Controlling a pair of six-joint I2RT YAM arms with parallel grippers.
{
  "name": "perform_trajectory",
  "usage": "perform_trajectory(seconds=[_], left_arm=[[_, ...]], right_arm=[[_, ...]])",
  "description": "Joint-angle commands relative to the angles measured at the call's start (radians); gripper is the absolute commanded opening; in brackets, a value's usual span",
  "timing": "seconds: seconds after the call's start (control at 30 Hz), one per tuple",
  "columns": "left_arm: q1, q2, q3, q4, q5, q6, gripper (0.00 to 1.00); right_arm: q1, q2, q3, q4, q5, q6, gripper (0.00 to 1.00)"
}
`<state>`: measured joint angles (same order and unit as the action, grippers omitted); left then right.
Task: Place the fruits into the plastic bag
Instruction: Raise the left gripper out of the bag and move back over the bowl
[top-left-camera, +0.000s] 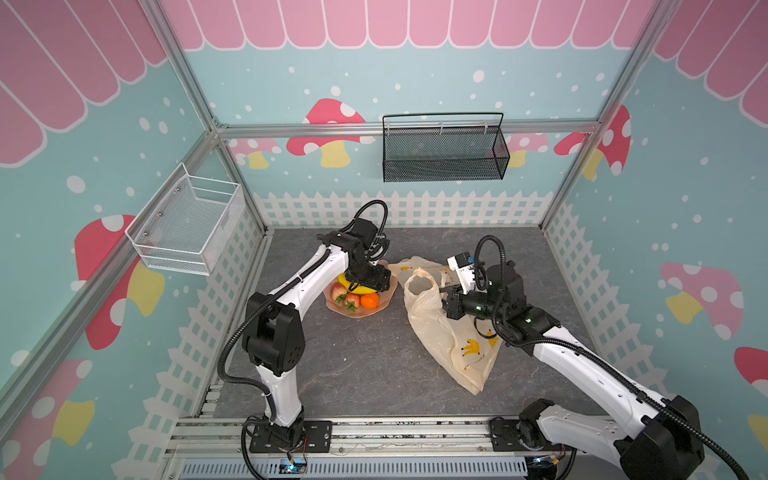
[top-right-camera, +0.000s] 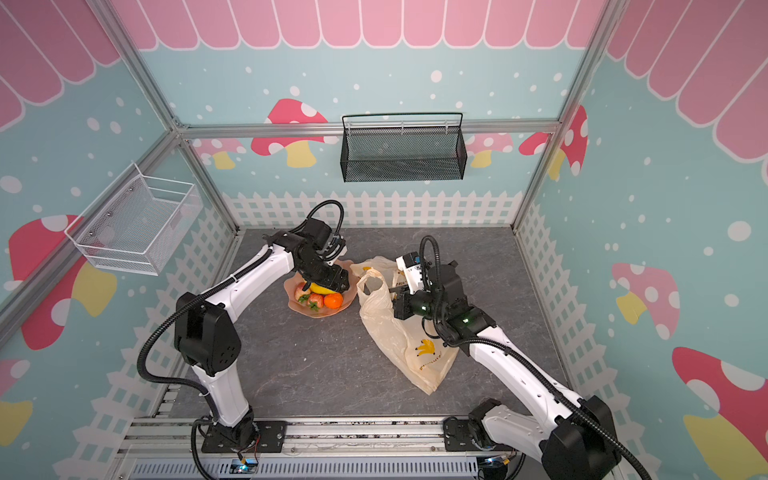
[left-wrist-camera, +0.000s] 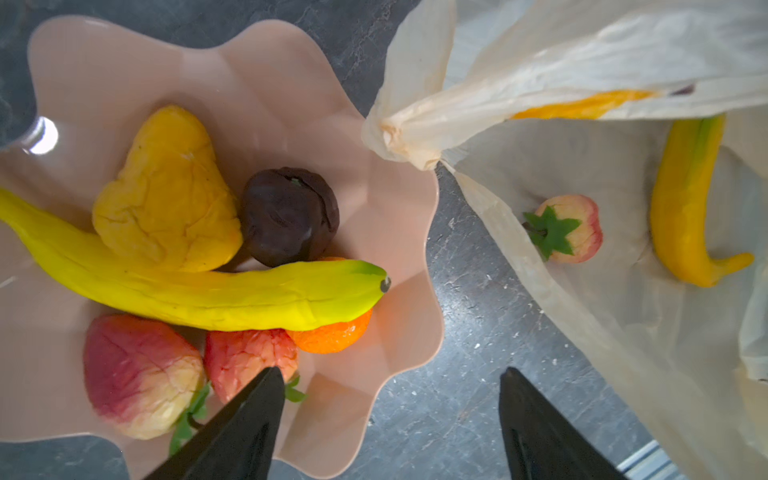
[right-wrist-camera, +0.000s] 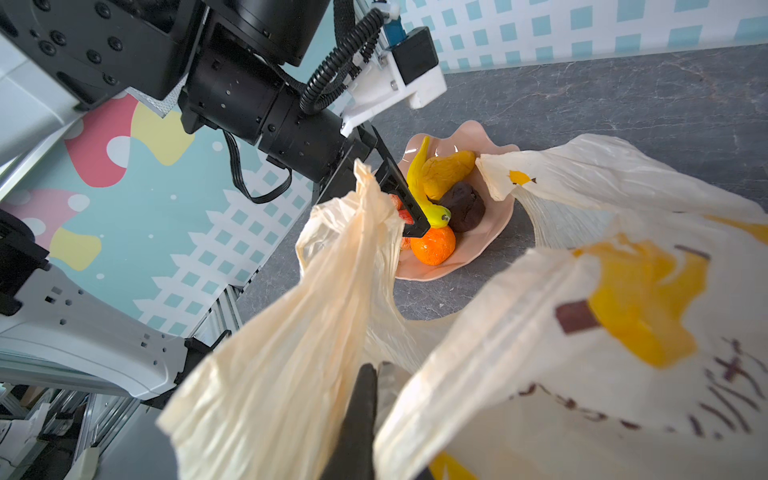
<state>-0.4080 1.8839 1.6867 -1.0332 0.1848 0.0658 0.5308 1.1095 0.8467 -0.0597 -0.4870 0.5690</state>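
A pink wavy dish (left-wrist-camera: 266, 83) holds a yellow banana (left-wrist-camera: 199, 295), a yellowish-tan piece (left-wrist-camera: 166, 195), a dark round fruit (left-wrist-camera: 289, 216), an orange (left-wrist-camera: 332, 336) and two strawberries (left-wrist-camera: 137, 374). My left gripper (left-wrist-camera: 390, 374) hangs open just above the dish's edge, one finger over a strawberry (left-wrist-camera: 245, 357), holding nothing. The cream plastic bag (top-left-camera: 436, 332) lies to the right of the dish (top-left-camera: 357, 313). My right gripper (right-wrist-camera: 376, 365) is shut on the bag's rim (right-wrist-camera: 291, 332) and holds its mouth up. Inside the bag lie a strawberry (left-wrist-camera: 569, 235) and a banana (left-wrist-camera: 681, 199).
A black mesh basket (top-left-camera: 444, 149) hangs on the back wall and a white wire basket (top-left-camera: 187, 220) on the left wall, both well above the grey tabletop (top-left-camera: 353, 374). The two arm bases stand on the front rail.
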Motion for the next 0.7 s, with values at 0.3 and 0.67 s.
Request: perform_trajectory(seconds=[0.3, 0.67], left_arm=[[0.045, 0.024, -0.075, 0.096, 0.024, 0.272, 0.78], [0.071, 0.069, -0.063, 0.104, 0.045, 0.288, 0.75]], right_arm=[[0.004, -0.004, 0.027, 0.000, -0.004, -0.014, 0.00], [0.004, -0.005, 0.025, -0.005, -0.010, -0.017, 0.00]])
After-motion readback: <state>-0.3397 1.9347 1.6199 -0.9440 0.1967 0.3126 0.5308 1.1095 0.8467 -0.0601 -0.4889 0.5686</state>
